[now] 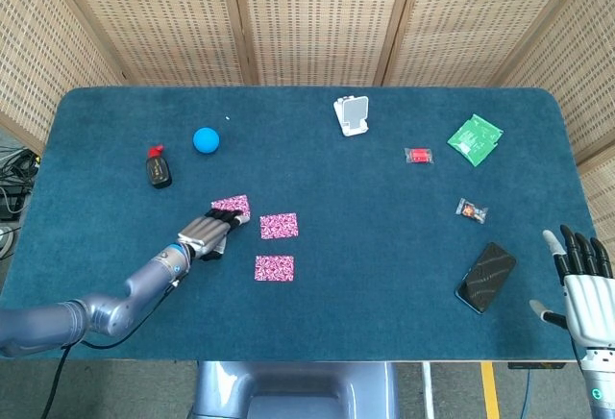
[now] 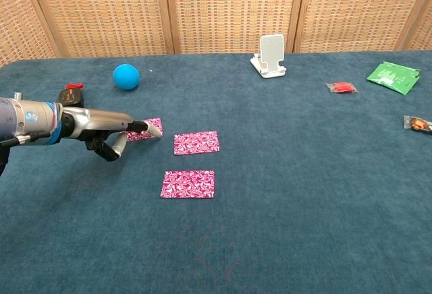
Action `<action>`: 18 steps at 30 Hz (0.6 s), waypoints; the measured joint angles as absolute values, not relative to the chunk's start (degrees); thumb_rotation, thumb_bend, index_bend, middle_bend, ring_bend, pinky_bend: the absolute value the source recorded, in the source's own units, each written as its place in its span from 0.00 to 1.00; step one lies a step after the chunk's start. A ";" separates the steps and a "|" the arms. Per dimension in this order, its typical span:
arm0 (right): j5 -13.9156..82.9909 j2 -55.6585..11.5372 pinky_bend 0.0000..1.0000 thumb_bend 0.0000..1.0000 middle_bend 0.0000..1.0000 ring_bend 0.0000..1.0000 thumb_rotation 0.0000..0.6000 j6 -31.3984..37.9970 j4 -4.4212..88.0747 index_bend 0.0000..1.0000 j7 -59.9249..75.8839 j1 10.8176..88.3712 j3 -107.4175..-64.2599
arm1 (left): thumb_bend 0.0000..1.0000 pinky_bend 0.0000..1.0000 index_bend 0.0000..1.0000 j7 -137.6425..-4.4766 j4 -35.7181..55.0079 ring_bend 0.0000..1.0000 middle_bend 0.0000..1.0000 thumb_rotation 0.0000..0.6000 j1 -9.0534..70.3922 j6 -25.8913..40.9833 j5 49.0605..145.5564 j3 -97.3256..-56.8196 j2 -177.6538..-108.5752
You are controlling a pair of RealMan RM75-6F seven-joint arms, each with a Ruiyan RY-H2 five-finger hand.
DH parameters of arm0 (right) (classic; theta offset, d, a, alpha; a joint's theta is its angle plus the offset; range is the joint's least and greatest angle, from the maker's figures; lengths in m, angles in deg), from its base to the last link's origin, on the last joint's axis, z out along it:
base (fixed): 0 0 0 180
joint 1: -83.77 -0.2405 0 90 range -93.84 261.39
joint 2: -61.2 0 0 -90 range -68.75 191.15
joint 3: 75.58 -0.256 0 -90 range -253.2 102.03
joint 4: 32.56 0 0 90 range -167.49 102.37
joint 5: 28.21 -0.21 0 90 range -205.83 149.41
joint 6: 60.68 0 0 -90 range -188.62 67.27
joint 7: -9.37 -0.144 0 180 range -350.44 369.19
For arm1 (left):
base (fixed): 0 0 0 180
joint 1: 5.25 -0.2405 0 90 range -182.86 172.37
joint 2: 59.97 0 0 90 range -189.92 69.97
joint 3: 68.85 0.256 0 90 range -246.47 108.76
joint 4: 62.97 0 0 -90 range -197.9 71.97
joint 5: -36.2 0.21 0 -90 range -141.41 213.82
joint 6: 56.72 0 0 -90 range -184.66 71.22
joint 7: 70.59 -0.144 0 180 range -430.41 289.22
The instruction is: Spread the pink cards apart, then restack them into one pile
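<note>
Three pink cards lie apart on the blue table (image 1: 317, 169), left of its middle: the left card (image 1: 231, 204) is under the fingertips of the left hand (image 1: 204, 234), which lies flat with fingers stretched forward, pressing on that card rather than gripping it; the middle card (image 1: 279, 226) sits just beside it toward the right, and the near card (image 1: 274, 268) lies closer to the front edge, below the middle one, touching neither. In the chest view the left hand (image 2: 108, 129) reaches in from the left edge with its fingertips over the left card (image 2: 145, 129), the middle card (image 2: 196, 142) and near card (image 2: 187, 184) lying free. The right hand (image 1: 581, 280) hangs off the front right corner, holding nothing, fingers spread and level. Near it on the table rests a black phone (image 1: 485, 277)
</note>
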State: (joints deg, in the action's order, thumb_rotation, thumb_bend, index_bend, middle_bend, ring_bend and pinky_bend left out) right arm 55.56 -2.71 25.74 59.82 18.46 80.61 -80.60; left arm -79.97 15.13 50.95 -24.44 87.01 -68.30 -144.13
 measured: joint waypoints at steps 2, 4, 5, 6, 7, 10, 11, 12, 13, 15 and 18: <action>55.54 -2.73 0.00 0.00 0.00 0.00 1.00 25.68 59.81 0.00 18.53 80.58 -80.60 | 0.83 0.00 0.00 -78.30 15.32 0.00 0.00 1.00 49.96 -22.99 90.03 -69.19 -143.22; 55.52 -2.76 0.00 0.00 0.00 0.00 1.00 25.52 59.79 0.00 18.55 80.51 -80.58 | 0.50 0.00 0.00 -77.32 15.41 0.00 0.00 1.00 49.32 -21.41 92.32 -69.90 -142.67; 55.51 -2.79 0.00 0.00 0.00 0.00 1.00 25.38 59.77 0.00 18.61 80.45 -80.55 | 0.32 0.00 0.00 -76.71 15.42 0.00 0.00 1.00 48.85 -19.83 94.09 -70.53 -142.32; 55.50 -2.82 0.00 0.00 0.00 0.00 1.00 25.26 59.76 0.00 18.66 80.41 -80.53 | 0.23 0.00 0.00 -76.36 15.40 0.00 0.00 1.00 48.53 -18.55 95.20 -71.04 -142.16; 55.49 -2.86 0.00 0.00 0.00 0.00 1.00 25.16 59.75 0.00 18.71 80.35 -80.51 | 0.15 0.00 0.02 -76.08 15.35 0.00 0.00 1.00 48.24 -17.26 96.06 -71.59 -142.06; 55.44 -2.93 0.00 0.00 0.00 0.00 1.00 25.02 59.71 0.00 18.71 80.24 -80.53 | 0.09 0.00 0.15 -75.77 15.03 0.00 0.00 1.00 47.64 -13.88 97.48 -73.77 -142.46; 55.40 -2.94 0.00 0.00 0.00 0.00 1.00 25.01 59.68 0.00 18.69 80.22 -80.56 | 0.08 0.00 0.18 -76.11 14.96 0.00 0.00 1.00 47.70 -13.36 97.45 -74.44 -143.08; 55.33 -2.93 0.00 0.00 0.00 0.00 1.00 24.98 59.66 0.00 18.64 80.21 -80.58 | 0.08 0.00 0.19 -76.54 14.94 0.00 0.00 1.00 47.83 -13.23 97.15 -74.83 -143.59; 55.27 -2.92 0.00 0.00 0.00 0.00 1.00 24.96 59.64 0.00 18.60 80.20 -80.61 | 0.08 0.00 0.19 -76.98 14.95 0.00 0.00 1.00 47.99 -13.22 96.66 -75.18 -144.04; 55.06 -2.90 0.00 0.00 0.00 0.00 1.00 24.87 59.55 0.00 18.47 80.20 -80.66 | 0.08 0.00 0.19 -78.20 15.08 0.00 0.00 1.00 48.57 -13.46 94.93 -75.89 -144.99; 54.68 -2.83 0.00 0.00 0.00 0.00 1.00 24.70 59.43 0.00 18.17 80.17 -80.79 | 0.08 0.00 0.20 -81.21 15.31 0.00 0.00 1.00 49.94 -14.28 90.95 -76.61 -146.15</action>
State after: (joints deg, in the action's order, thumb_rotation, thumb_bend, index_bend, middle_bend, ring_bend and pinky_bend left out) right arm 54.68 -2.83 24.70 59.43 18.17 80.17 -80.79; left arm -81.21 15.31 49.94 -14.28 90.95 -76.61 -146.15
